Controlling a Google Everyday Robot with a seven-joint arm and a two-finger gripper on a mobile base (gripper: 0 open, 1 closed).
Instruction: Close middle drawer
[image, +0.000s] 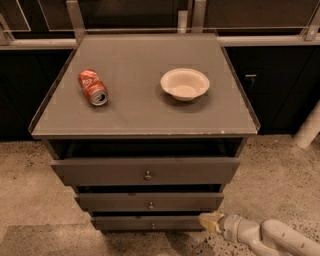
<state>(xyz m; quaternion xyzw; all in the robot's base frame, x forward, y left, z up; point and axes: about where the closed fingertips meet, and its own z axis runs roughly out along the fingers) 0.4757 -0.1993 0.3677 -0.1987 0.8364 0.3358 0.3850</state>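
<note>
The dark grey cabinet has three drawers pulled out a little. The middle drawer (150, 201) has a low flat front and a small round knob (150, 205). It sits under the taller top drawer (145, 171) and above the narrowest bottom drawer (150, 223). My gripper (210, 221) is low at the right, on a white arm (270, 237) that comes in from the bottom right. Its tan tip is at the right end of the bottom drawer's front, just below the middle drawer's right corner.
On the cabinet top (135, 110) lie a red soda can (93, 87) on its side at the left and a white bowl (184, 84) at the right. Dark cabinets stand behind. A white post (309, 127) stands at the right. The floor is speckled concrete.
</note>
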